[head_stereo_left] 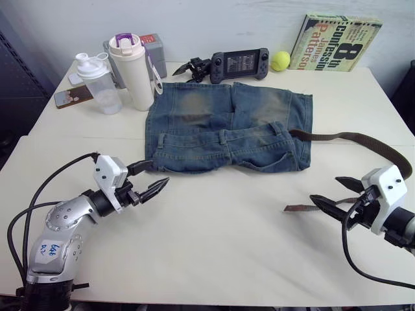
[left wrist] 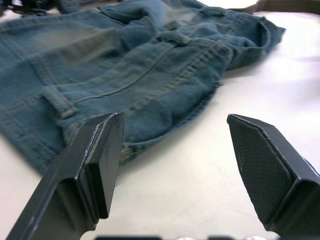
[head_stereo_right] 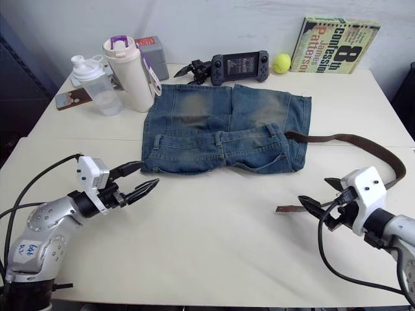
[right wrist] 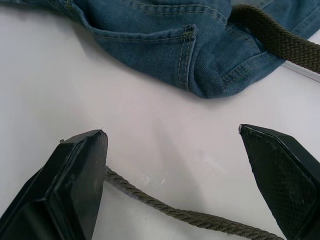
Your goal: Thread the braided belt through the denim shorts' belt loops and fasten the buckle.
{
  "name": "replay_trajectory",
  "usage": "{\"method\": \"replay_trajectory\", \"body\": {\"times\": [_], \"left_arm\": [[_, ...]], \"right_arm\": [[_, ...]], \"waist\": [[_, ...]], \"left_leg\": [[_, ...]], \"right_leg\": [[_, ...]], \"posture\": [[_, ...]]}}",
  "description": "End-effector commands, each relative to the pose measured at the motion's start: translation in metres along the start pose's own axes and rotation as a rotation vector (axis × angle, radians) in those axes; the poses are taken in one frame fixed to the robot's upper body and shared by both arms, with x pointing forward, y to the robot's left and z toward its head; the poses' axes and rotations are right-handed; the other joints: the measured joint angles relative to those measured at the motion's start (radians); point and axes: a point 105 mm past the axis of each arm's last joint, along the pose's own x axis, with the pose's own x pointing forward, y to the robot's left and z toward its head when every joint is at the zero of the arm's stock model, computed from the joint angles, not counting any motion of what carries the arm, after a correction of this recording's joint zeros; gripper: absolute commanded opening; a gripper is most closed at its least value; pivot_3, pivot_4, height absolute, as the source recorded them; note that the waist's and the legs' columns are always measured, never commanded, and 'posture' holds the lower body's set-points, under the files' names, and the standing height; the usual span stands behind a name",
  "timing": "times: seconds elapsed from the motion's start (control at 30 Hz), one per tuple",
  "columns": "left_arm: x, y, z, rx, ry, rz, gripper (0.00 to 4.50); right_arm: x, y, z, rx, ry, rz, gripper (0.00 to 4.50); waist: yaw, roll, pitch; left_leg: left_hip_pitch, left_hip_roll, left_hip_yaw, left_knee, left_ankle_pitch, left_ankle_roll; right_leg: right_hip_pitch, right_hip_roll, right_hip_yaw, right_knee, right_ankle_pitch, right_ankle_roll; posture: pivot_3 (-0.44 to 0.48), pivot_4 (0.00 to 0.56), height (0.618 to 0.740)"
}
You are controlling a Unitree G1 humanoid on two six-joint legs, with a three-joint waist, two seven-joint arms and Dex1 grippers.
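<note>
On my left, the left gripper (head_stereo_left: 148, 183) hangs just off the near-left corner of the denim shorts (head_stereo_left: 227, 126), its fingers spread wide with nothing between them. The shorts lie flat mid-table, waistband running left to right along the near edge and the legs pointing away toward the wall. I can make out a belt loop (left wrist: 58, 100) standing on the waistband in the left wrist view.

The braided belt (head_stereo_left: 350, 137) comes out from the shorts' right side, runs rightward across the table, curves round near the table's right edge and doubles back toward me, its free end (head_stereo_left: 298, 208) lying flat on the white table (head_stereo_left: 214, 240). I cannot make out the buckle.

My right gripper (head_stereo_left: 329, 195) sits low over that returning stretch, fingers wide apart, with the strap passing on the table between them; it grips nothing.

Along the far side, left to right, I see a phone (head_stereo_left: 71, 97), a clear shaker bottle (head_stereo_left: 97, 81), a tall white bottle (head_stereo_left: 133, 71), a grey box (head_stereo_left: 154, 46), a handheld game console (head_stereo_left: 238, 65), a tennis ball (head_stereo_left: 280, 61) and a book (head_stereo_left: 334, 42) leaning on the wall, all well apart from the belt.
</note>
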Motion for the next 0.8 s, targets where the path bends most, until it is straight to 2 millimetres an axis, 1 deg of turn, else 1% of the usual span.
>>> {"method": "replay_trajectory", "body": {"times": [0.03, 0.2, 0.3, 0.33, 0.43, 0.57, 0.63, 0.73, 0.8], "left_arm": [[0.003, -0.009, 0.014, 0.023, -0.020, -0.098, 3.65], [-0.001, -0.031, 0.010, 0.043, 0.059, -0.307, 3.65], [-0.004, -0.043, 0.011, 0.058, 0.097, -0.416, 3.65], [-0.004, -0.044, 0.012, 0.063, 0.099, -0.431, 3.65], [-0.003, -0.047, 0.015, 0.081, 0.097, -0.455, 3.65], [-0.002, -0.050, 0.015, 0.075, 0.092, -0.458, 3.65], [-0.002, -0.053, 0.015, 0.063, 0.087, -0.449, 3.65], [-0.002, -0.055, 0.015, 0.052, 0.082, -0.442, 3.65], [-0.003, -0.056, 0.015, 0.050, 0.082, -0.432, 3.65]], "right_arm": [[-0.005, -0.001, 0.005, -0.030, 0.013, 0.041, 4.47], [-0.004, 0.009, 0.000, -0.079, 0.137, 0.212, 4.47], [-0.002, 0.006, 0.000, -0.122, 0.222, 0.268, 4.47], [-0.002, 0.005, -0.004, -0.149, 0.275, 0.287, 4.47], [0.000, -0.005, -0.017, -0.201, 0.403, 0.310, 4.47], [0.006, -0.011, -0.024, -0.245, 0.468, 0.343, 4.47], [0.009, -0.014, -0.034, -0.264, 0.517, 0.342, 4.47], [0.013, -0.019, -0.040, -0.265, 0.545, 0.324, 4.47], [0.013, -0.024, -0.047, -0.266, 0.583, 0.315, 3.96]], "waist": [[0.000, 0.000, 0.000], [0.000, 0.000, 0.000], [-0.004, 0.000, 0.000], [-0.003, 0.000, 0.000], [-0.003, 0.000, 0.000], [-0.003, 0.000, 0.000], [-0.003, 0.000, 0.000], [-0.003, 0.000, 0.000], [-0.003, 0.000, 0.000]], "left_leg": [[0.000, 0.000, 0.000, 0.000, 0.000, 0.000], [0.000, -0.001, 0.000, 0.000, 0.000, 0.000], [0.001, 0.000, 0.001, 0.000, 0.000, 0.000], [0.001, 0.000, 0.001, 0.000, 0.000, 0.000], [0.001, 0.000, 0.001, 0.000, 0.000, 0.000], [0.001, 0.000, 0.001, 0.003, -0.001, 0.002], [0.000, 0.001, 0.001, 0.007, -0.001, 0.002], [0.000, 0.002, 0.001, 0.011, -0.004, 0.008], [0.000, 0.002, 0.001, 0.014, -0.006, 0.010]], "right_leg": [[0.000, 0.000, 0.000, 0.000, 0.000, 0.000], [0.000, 0.001, 0.000, 0.000, 0.000, 0.000], [0.000, 0.000, 0.001, 0.000, 0.000, 0.000], [0.000, 0.000, 0.001, 0.000, 0.000, 0.000], [0.000, -0.001, 0.001, -0.001, 0.000, 0.000], [0.000, -0.001, 0.002, 0.000, 0.000, 0.000], [0.000, -0.001, 0.002, 0.000, 0.000, 0.000], [0.001, -0.001, 0.002, 0.000, 0.000, 0.000], [0.001, -0.001, 0.002, 0.001, 0.000, 0.000]], "posture": [[0.000, 0.150, 0.739], [0.000, 0.150, 0.739], [0.000, 0.150, 0.739], [0.000, 0.150, 0.739], [0.000, 0.150, 0.739], [0.000, 0.150, 0.739], [0.000, 0.150, 0.739], [0.000, 0.150, 0.739], [0.000, 0.150, 0.739]]}}
